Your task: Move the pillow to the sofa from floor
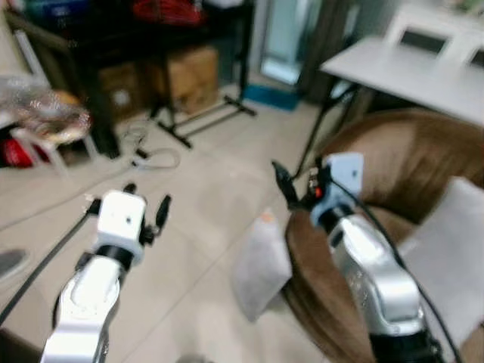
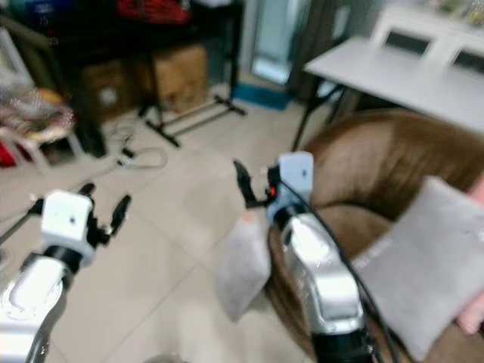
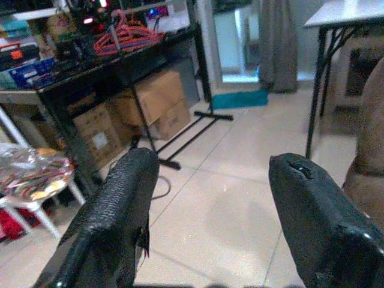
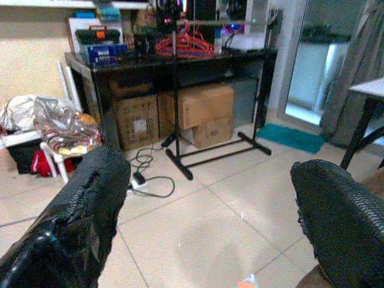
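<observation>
A grey pillow (image 1: 261,266) stands on the tiled floor, leaning against the front of the brown sofa (image 1: 408,162). A second grey pillow (image 2: 425,265) rests on the sofa seat. My right gripper (image 1: 300,183) is raised above the sofa's near arm, just above the floor pillow and apart from it; its fingers (image 4: 72,228) stand wide open with nothing between them. My left gripper (image 1: 146,203) hovers over bare floor to the left of the pillow, also open and holding nothing, as its fingers (image 3: 114,222) show.
A black rack (image 1: 98,45) with cardboard boxes (image 1: 189,76) lines the far wall. In front lie a black floor stand (image 1: 204,121) and cables (image 1: 151,155). A white stool with wrapped goods (image 1: 45,117) is at the left, a white table (image 1: 408,72) behind the sofa.
</observation>
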Motion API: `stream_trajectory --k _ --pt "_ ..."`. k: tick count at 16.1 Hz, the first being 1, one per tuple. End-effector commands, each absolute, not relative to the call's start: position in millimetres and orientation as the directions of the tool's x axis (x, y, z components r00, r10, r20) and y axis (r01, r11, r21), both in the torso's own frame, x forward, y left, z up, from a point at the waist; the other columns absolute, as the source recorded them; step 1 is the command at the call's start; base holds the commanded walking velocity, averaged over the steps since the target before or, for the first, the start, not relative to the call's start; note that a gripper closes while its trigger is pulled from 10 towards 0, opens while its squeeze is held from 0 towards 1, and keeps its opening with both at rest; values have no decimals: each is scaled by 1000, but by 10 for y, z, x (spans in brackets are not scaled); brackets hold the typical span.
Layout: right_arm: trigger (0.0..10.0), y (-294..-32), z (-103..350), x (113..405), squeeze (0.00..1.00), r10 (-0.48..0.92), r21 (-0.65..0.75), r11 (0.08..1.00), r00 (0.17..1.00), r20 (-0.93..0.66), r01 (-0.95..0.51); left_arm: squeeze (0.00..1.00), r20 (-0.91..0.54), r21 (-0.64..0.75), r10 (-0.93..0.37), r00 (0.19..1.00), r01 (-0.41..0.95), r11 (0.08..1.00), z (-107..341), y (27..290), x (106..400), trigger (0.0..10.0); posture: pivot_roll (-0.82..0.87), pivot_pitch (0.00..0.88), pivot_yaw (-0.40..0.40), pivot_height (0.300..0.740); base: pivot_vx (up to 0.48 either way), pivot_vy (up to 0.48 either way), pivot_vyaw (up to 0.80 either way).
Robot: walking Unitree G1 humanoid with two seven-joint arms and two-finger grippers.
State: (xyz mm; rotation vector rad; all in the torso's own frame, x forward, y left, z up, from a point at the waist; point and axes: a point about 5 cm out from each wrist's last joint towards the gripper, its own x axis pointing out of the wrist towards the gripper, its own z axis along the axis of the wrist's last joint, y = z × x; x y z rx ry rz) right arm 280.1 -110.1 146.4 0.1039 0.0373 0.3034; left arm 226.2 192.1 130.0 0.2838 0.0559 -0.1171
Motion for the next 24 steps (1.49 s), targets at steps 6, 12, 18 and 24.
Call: stream_trajectory --k 6,12,18,24 --pt "10000 -1120 1408 2798 1000 278 83 958 959 -59 -273 0 -63 289 -106 992 119 950 1350 1940 2273 10000 -26 0 -49 740 314 0 354" --pt "10000 -1391 1335 2857 976 87 65 995 991 -101 -81 0 -67 305 -110 992 125 944 1353 1976 2299 10000 -34 0 -39 740 317 0 -351" --pt "10000 -1423 1353 2812 0 98 68 993 993 -68 -94 0 -85 306 -127 988 147 941 1307 1969 2307 10000 -46 0 -31 740 261 0 -372" --pt "10000 -1374 1284 2779 0 144 79 987 985 -93 -137 0 -72 331 -111 991 129 935 1262 1944 2275 10000 -44 0 -48 692 0 0 0"
